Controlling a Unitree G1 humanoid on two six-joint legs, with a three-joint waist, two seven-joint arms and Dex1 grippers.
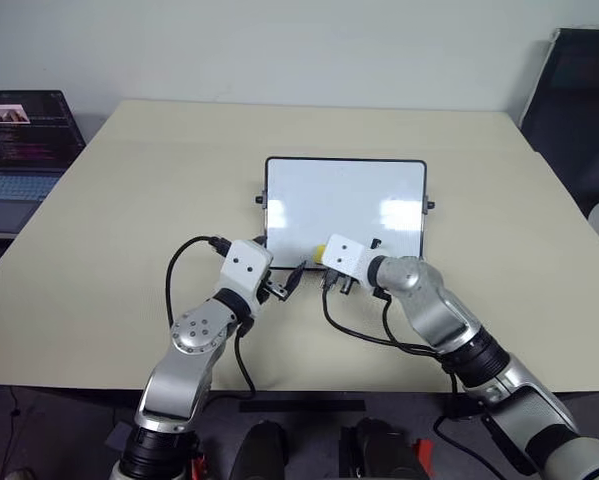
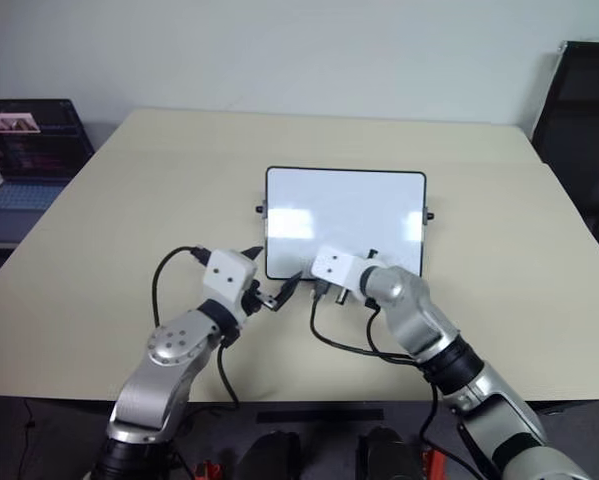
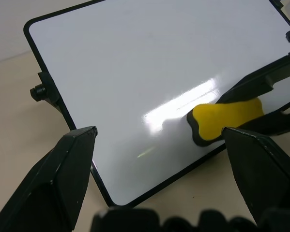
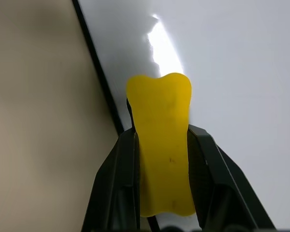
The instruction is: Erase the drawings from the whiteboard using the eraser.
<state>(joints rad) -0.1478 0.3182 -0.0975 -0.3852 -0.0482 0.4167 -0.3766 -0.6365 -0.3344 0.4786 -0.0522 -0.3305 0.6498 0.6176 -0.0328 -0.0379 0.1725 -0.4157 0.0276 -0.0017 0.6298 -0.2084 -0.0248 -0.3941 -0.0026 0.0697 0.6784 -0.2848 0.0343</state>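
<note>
eraser (image 4: pixel 161 145) end hidden between tool fingers (image 4: pixel 116 183)

Eraser (image 4: pixel 163 145) underside hidden by gripping fingers (image 4: pixel 116 183) — whiteboard (image 3: pixel 135 72) corners cropped.

Whiteboard (image 1: pixel 344 200) glossy, smooth, glare patches; eraser (image 4: pixel 161 145) matt yellow, foam-like; table (image 1: pixel 129 220) matt beige.
</note>
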